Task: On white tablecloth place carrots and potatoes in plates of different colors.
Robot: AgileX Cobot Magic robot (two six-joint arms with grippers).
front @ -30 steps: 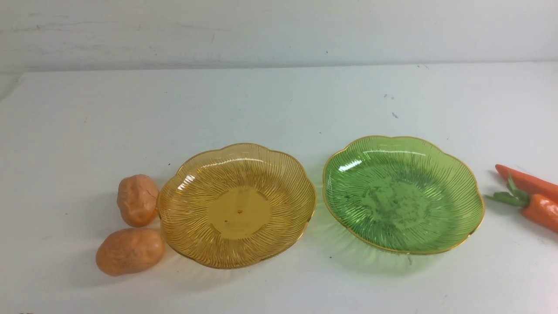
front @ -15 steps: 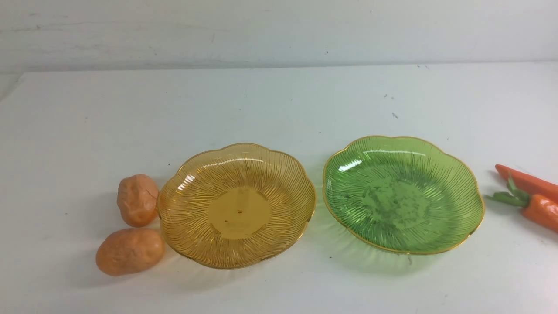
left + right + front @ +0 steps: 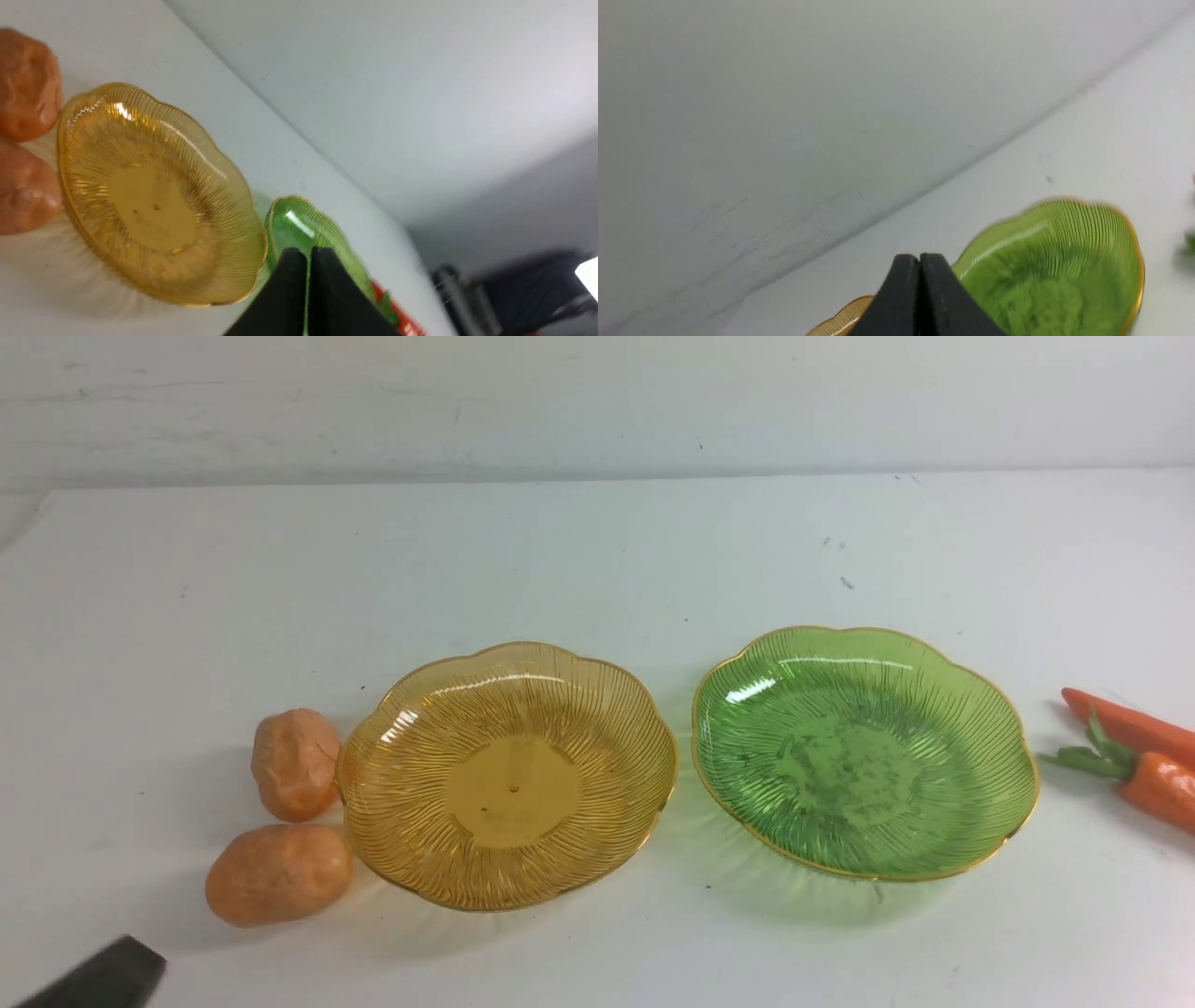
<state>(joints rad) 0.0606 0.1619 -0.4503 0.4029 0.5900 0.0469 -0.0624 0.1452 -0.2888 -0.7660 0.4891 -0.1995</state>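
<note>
Two potatoes [image 3: 280, 875] are set beside the amber plate [image 3: 512, 789] (both grippers, left [image 3: 306, 261] and right [image 3: 920, 263], are pressed together).

1. A pale wall [image 3: 579, 401] marked with faint streaks and specks is being seen beyond a straight seam.
2. Soft light is being reflected by the wall, with shadowed grey being shown at one side in the left wrist view.
3. A dark, blurred object [image 3: 532, 289] is being glimpsed there, its identity being obscured by blur.
</note>
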